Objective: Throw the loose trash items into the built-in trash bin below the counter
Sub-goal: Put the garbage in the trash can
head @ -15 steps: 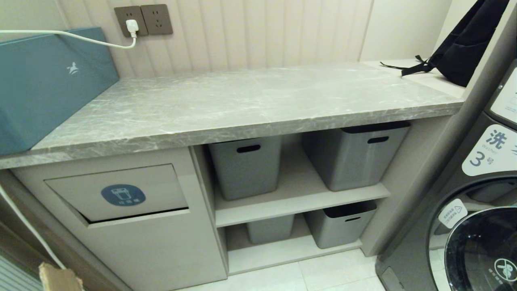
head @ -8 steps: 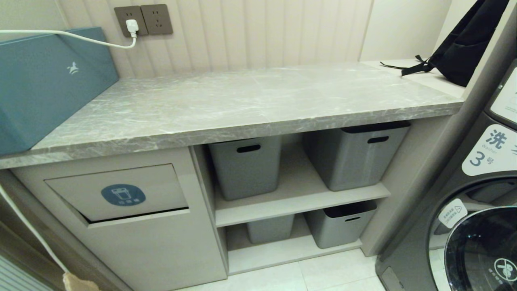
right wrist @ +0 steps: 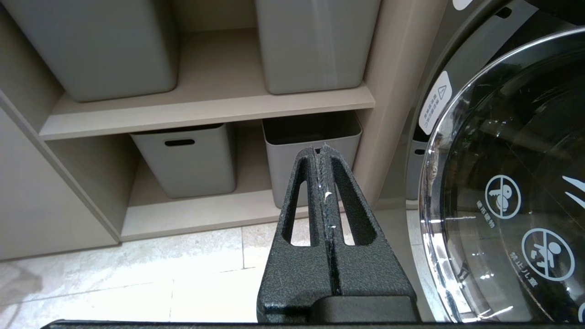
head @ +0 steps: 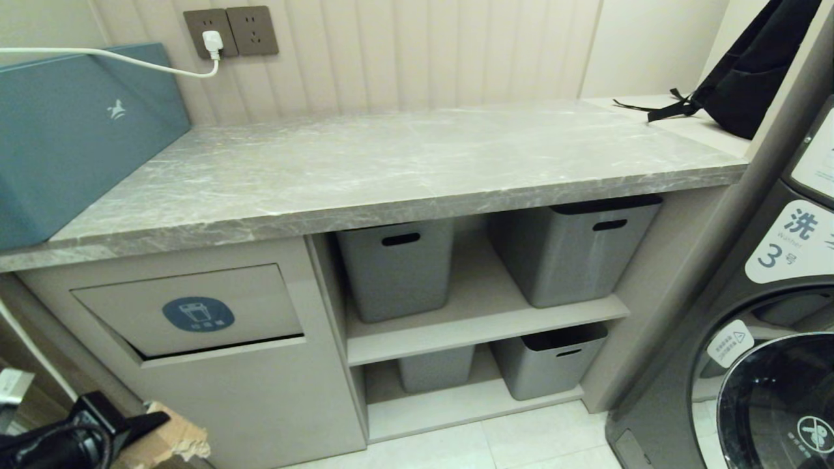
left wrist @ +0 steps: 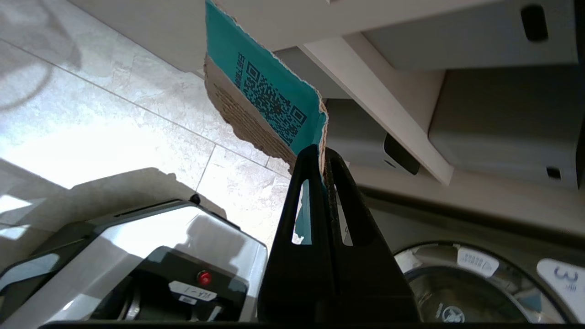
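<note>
Your left hand (head: pixel 140 423), at the lower left of the head view, is clamped on the teal paper scrap (left wrist: pixel 269 98), below the bin flap (head: pixel 189 312). It's light, floppy torn card; keep the edge pinch. The right hand (right wrist: pixel 323 148) is closed on a thin clear strip.

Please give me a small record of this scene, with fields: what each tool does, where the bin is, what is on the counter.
left tool: shut on the teal cardboard scrap, low at the left, below the flap level
right tool: shut on a thin clear strip, facing the grey tubs
trash bin flap: under the counter, left end, blue sticker, bottom edge slightly ajar
counter: teal box at its left end; no bottle or wrapper visible
</note>
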Controlling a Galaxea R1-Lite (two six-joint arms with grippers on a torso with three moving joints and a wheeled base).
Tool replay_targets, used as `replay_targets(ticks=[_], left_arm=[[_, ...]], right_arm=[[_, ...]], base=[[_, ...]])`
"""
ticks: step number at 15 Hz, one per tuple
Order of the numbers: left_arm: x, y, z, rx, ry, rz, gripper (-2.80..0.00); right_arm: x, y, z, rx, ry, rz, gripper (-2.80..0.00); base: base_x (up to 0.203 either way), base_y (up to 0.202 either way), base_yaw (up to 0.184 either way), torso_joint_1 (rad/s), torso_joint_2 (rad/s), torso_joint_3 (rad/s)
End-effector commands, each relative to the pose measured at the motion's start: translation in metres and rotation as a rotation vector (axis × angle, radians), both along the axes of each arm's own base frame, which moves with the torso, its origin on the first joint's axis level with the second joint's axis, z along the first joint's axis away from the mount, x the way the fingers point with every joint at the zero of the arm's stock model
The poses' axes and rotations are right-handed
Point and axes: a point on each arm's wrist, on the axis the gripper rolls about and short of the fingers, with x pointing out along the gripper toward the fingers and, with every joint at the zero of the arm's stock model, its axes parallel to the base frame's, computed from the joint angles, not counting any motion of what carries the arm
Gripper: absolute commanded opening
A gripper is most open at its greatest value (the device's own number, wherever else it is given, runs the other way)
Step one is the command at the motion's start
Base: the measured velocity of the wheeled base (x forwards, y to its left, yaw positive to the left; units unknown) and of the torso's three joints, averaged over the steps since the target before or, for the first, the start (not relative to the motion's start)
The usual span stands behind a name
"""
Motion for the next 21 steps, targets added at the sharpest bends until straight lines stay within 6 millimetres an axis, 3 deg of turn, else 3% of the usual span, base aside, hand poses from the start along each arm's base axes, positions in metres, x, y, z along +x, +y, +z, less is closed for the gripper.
replay_targets(ticks=[1, 4, 7, 12, 16, 21], left_arm=[[0.019, 0.003, -0.008, -0.014, 0.052, 0.012, -2.8], [0.017, 0.002, -0.015, -0.024, 0.003, 0.013, -2.8], [0.03, 0.003, -0.024, -0.075, 0.019, 0.046, -2.8], [0.076, 0.012, -0.026, -0.245, 0.065, 0.174, -2.8], [0.095, 0.021, -0.028, -0.289, -0.001, 0.195, -2.8], [0.114, 0.053, -0.055, -0.352, -0.045, 0.205, -2.8]], right_arm=[[0.0, 0.0, 0.0, 0.0, -0.003, 0.001, -2.8], [0.0, 0.0, 0.0, 0.0, -0.002, 0.001, -2.8], [0.0, 0.0, 0.0, 0.0, -0.002, 0.001, -2.8], [0.0, 0.0, 0.0, 0.0, -0.003, 0.001, -2.8], [0.0, 0.0, 0.0, 0.0, -0.003, 0.001, -2.8], [0.0, 0.0, 0.0, 0.0, -0.001, 0.001, -2.8]], base=[[0.0, 0.0, 0.0, 0.0, 0.0, 0.0], [0.0, 0.0, 0.0, 0.0, 0.0, 0.0], [0.0, 0.0, 0.0, 0.0, 0.0, 0.0], [0.0, 0.0, 0.0, 0.0, 0.0, 0.0], [0.0, 0.0, 0.0, 0.0, 0.0, 0.0], [0.0, 0.0, 0.0, 0.0, 0.0, 0.0]])
